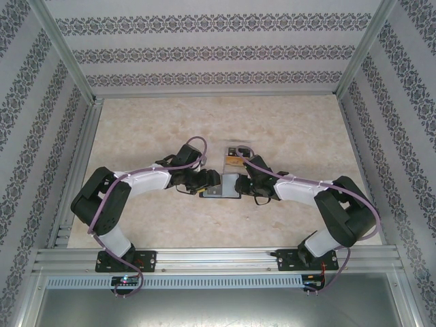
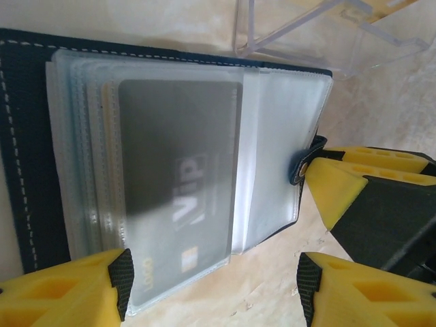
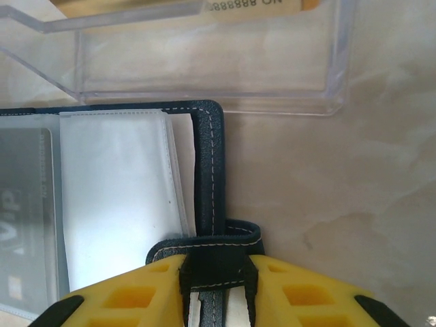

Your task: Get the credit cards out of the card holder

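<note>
Marbled surface (image 1: 286, 129): right fingers (image 1: 248, 178) are around the strap of the card holder (image 2: 27, 136), open left fingers (image 1: 206, 180) are straddling its grey card (image 2: 177, 191), right pinch due next.

Soft, even light from above; the counter (image 1: 286, 129) appears pale, with faint shadows beneath the arms (image 1: 146, 180). The top view is slightly soft. Wrist views: stitching on the holder (image 3: 208, 170) is crisp; the box (image 3: 204, 102) carries bright edge glare; the card (image 2: 180, 177) looks hazy behind its cloudy sleeve (image 2: 272, 136).
</note>
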